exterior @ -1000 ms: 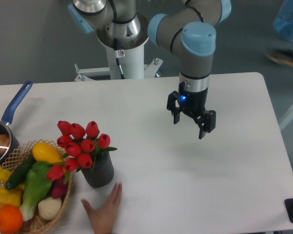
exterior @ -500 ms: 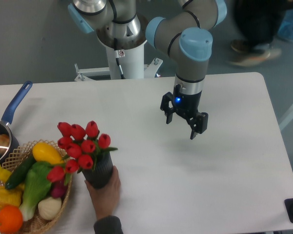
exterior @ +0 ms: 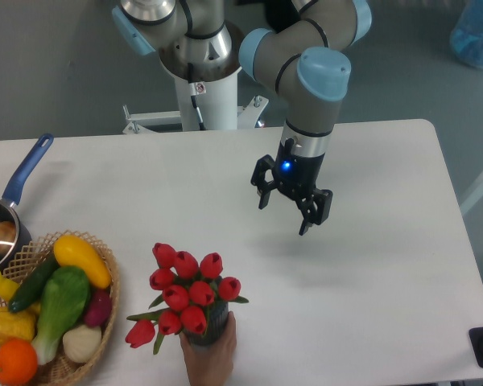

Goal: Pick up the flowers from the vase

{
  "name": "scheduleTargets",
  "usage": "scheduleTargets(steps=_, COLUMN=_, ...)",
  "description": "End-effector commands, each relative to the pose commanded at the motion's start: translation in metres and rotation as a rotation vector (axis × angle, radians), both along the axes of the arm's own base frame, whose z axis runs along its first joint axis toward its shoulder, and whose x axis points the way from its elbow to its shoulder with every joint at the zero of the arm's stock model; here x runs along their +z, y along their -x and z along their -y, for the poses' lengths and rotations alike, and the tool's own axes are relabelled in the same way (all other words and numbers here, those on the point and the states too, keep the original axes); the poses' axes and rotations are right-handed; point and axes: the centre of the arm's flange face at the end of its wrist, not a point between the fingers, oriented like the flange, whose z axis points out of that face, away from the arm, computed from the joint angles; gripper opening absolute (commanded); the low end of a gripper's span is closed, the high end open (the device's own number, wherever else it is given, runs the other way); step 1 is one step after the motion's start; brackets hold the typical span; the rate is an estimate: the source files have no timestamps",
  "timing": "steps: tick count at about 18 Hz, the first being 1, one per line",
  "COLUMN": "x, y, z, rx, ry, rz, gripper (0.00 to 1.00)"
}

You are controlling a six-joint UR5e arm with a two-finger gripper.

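The end effector [exterior: 283, 204] hangs open and empty above the desk [exterior: 370, 265], well apart from the flowers [exterior: 185, 291] in the vase [exterior: 206, 326] that a hand [exterior: 211, 360] holds near the front edge.

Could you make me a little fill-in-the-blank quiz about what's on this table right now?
1. The flowers in the vase are ____ in colour.
2. A person's ____ grips the vase from below.
3. The gripper hangs above the table with its fingers ____.
4. The saucepan has a ____ handle.

Missing words: red; hand; open; blue
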Motion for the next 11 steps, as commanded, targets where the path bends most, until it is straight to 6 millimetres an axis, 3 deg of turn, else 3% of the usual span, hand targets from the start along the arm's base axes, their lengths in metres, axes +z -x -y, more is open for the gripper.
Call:
scheduleTargets(steps=6, x=0.012, y=0.001, z=-0.028, rx=-0.027, ry=-0.210, rz=0.138, gripper=1.00)
scheduleTargets(steps=11, x=0.007, y=0.002, z=-0.044, rx=-0.074, ry=-0.368, rz=0.267, gripper=1.00)
